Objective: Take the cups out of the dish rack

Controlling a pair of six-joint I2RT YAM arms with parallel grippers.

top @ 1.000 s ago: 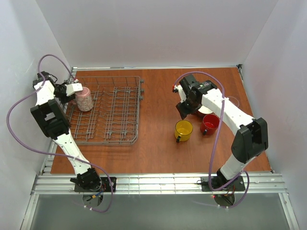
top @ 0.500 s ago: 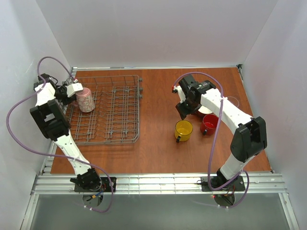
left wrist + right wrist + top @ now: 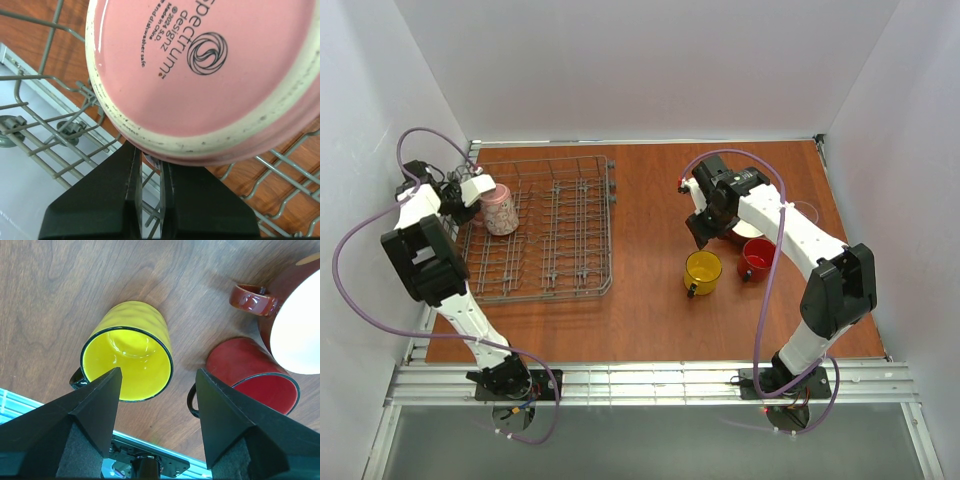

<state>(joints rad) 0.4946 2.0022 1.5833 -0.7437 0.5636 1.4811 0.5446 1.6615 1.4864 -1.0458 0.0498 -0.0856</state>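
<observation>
Three out of the rack already, by the look of the table: yellow mug (image 3: 702, 270), plain red mug (image 3: 758, 257) just beside it at 3 o'clock, dark red floral mug (image 3: 295, 325) at 12 o'clock of the red one. All upright, mouths up, grouped well apart from the dish rack (image 3: 570, 240), which leaves the rack side free for the other arm.

Hovering over that cluster, the right gripper (image 3: 159, 372): fingers part open, nothing between them, straddling the gap between yellow and red. Idle by this reading, waiting out of the way.

Over at the rack's 9 o'clock edge, toward the far corner, the pink mug (image 3: 200, 65), tipped so that its stamped base faces the wrist camera. Left gripper (image 3: 148, 160) drawn almost closed, only a sliver between the fingers, clamped on the mug below its base. Probably on the wall or handle, though hidden behind the base rim. A sensible hold for tilting the mug free of the upright tines without snagging.

Next, as a judgement: raise clear of the wires, then carry toward 3 o'clock to join the others. Main risk: a thin pinch on glazed ceramic, hence slipping or swinging in the grip.
</observation>
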